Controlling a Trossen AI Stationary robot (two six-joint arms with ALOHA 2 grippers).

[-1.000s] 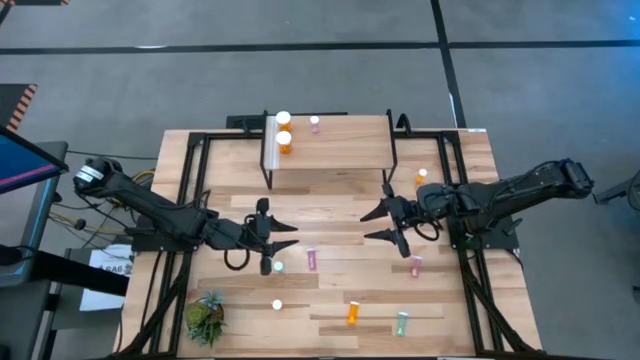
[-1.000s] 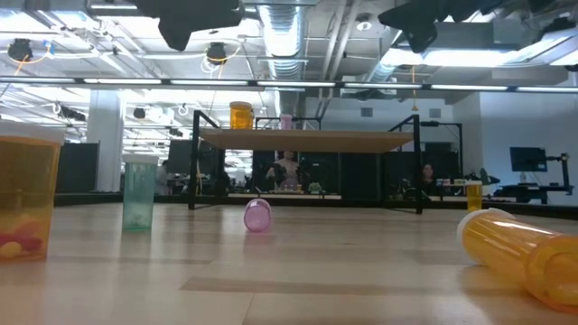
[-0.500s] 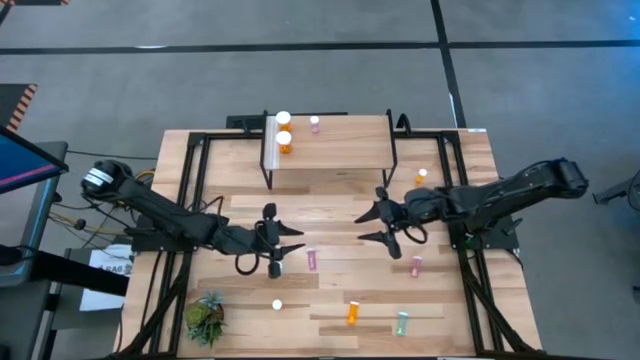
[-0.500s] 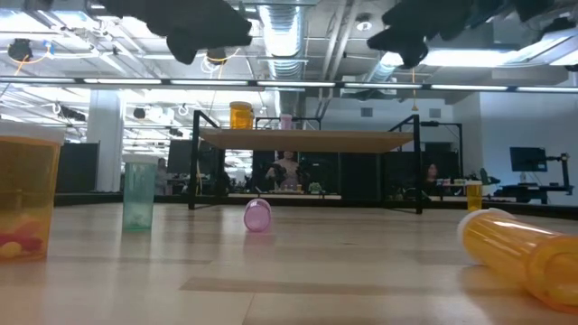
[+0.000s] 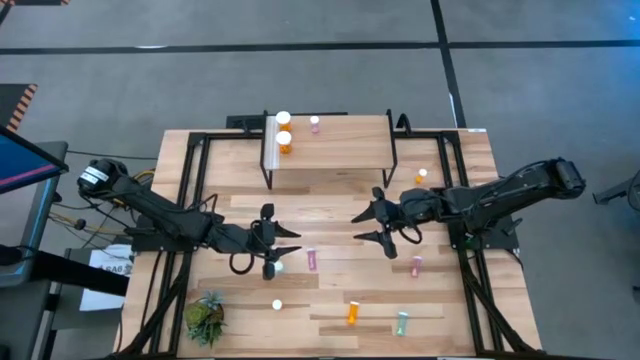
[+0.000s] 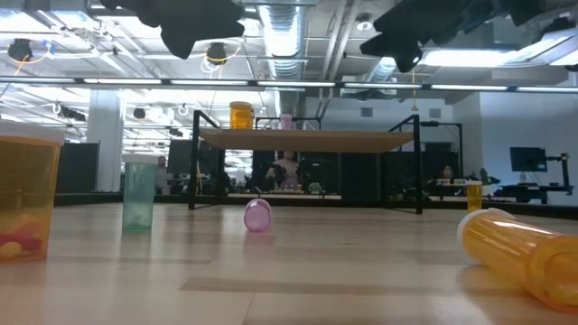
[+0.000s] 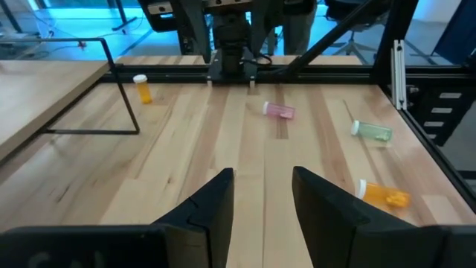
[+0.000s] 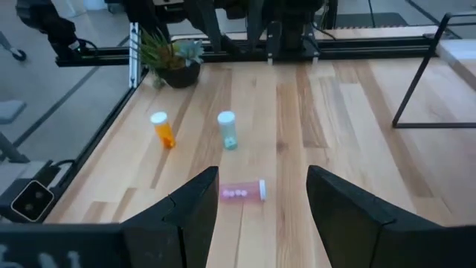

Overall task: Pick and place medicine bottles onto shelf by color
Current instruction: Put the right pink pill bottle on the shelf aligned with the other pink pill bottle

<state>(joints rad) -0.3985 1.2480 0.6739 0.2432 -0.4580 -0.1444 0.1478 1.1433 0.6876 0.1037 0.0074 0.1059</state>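
The shelf [image 5: 330,150] stands at the table's far middle on thin black legs. An orange bottle [image 5: 285,142], a white-capped bottle [image 5: 283,119] and a pink one [image 5: 315,123] stand on its top. More bottles are on the table. A pink one [image 5: 312,259] lies at the middle, and a green one [image 5: 279,266] stands beside my left gripper. Another pink one [image 5: 416,265], an orange one [image 5: 352,313] and a green one [image 5: 402,322] are nearer the front. My left gripper [image 5: 290,250] hangs open above the table left of centre. My right gripper [image 5: 357,228] hangs open right of centre, and in its wrist view the pink bottle [image 8: 242,192] lies ahead of the fingers.
A small potted plant [image 5: 205,317] stands at the near left corner. A white-capped bottle [image 5: 277,305] is near it, and an orange bottle [image 5: 422,176] stands by the shelf's right legs. Black frame rails [image 5: 190,200] run along both table sides.
My right gripper has moved a little toward the table's left and slightly down, staying open. No bottle has moved.
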